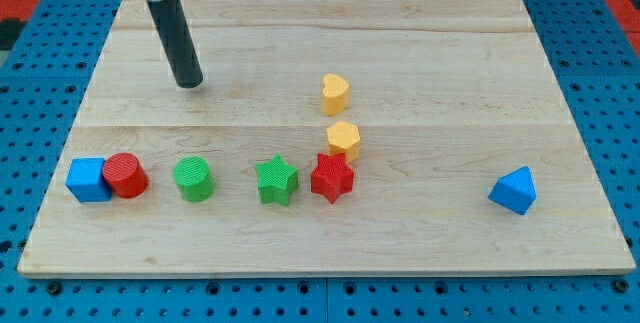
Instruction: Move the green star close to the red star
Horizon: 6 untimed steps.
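Green star sits just left of the red star, tip far off.

The green star [277, 180] lies flat near the red star [332, 177], no long axis readable. My tip [189, 84], a bare rod holding nothing, stands toward the view's top-left, well apart from both.
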### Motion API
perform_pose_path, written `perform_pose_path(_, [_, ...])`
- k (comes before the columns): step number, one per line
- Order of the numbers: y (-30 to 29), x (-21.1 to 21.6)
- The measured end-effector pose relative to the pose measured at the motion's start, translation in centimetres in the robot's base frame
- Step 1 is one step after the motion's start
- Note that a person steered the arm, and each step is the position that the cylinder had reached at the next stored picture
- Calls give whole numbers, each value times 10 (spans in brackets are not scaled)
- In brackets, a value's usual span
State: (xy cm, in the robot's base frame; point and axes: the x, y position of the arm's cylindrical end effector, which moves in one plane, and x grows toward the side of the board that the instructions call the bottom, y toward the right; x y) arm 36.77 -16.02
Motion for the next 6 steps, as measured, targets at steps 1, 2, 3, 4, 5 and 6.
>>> perform_pose_path(1, [0, 8])
perform_pose_path(2, [4, 40])
perform_pose_path(3, [44, 63])
perform_pose_path(4, [99, 93])
perform_pose_path(5, [99, 129])
perform_pose_path(6, [79, 149])
